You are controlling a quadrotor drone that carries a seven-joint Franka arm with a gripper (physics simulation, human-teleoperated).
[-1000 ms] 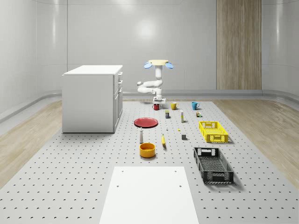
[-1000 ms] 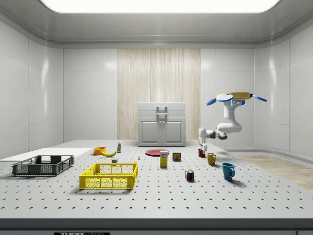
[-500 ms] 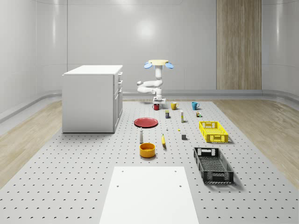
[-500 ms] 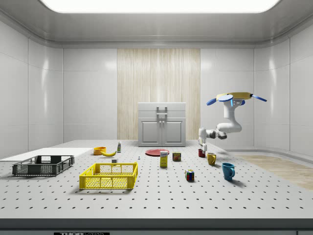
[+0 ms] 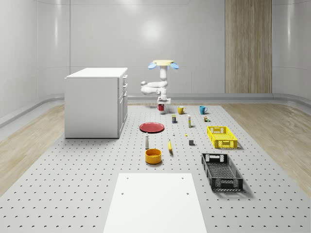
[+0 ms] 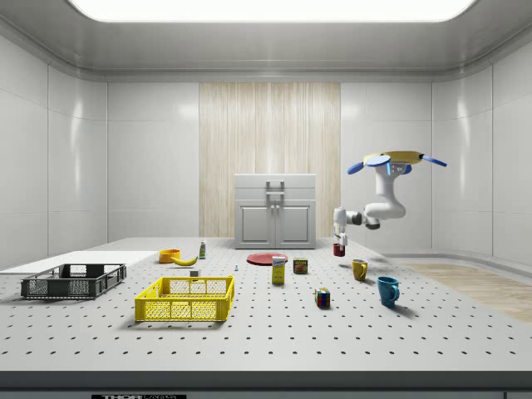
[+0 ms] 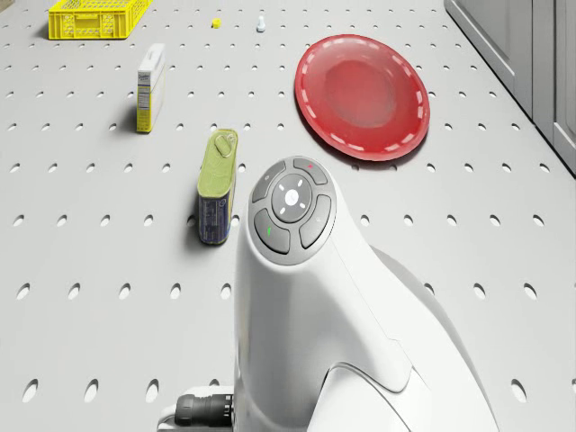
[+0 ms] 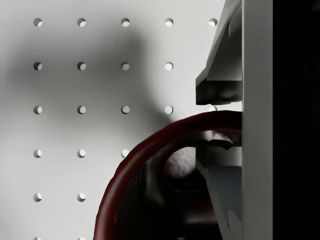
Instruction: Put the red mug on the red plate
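The drone [image 5: 163, 63] hovers over the far end of the table, its arm bent down in front of it. My gripper [image 5: 162, 102] is shut on the rim of the red mug [image 5: 161, 107], which hangs just above the table. From the side, the red mug [image 6: 338, 248] hangs under the gripper [image 6: 339, 238], clear of the surface. In the wrist view the dark red mug rim [image 8: 150, 150] is pinched between the fingers [image 8: 220, 85]. The red plate [image 5: 152, 127] lies flat nearer the camera, beside the cabinet; the drone view shows the red plate [image 7: 362, 96] ahead of the arm.
A white cabinet [image 5: 96, 102] stands at the whole-scene view's left. A yellow mug [image 5: 180, 110] and a blue mug [image 5: 202, 109] stand right of the held mug. A tin can [image 7: 217, 184] and a yellow box [image 7: 149, 87] stand near the plate. Yellow basket [image 5: 221, 136], black basket [image 5: 221, 171], orange bowl [image 5: 153, 156].
The drone and arm have risen and shifted slightly toward the whole-scene view's left. The red mug has come up off the table with the gripper.
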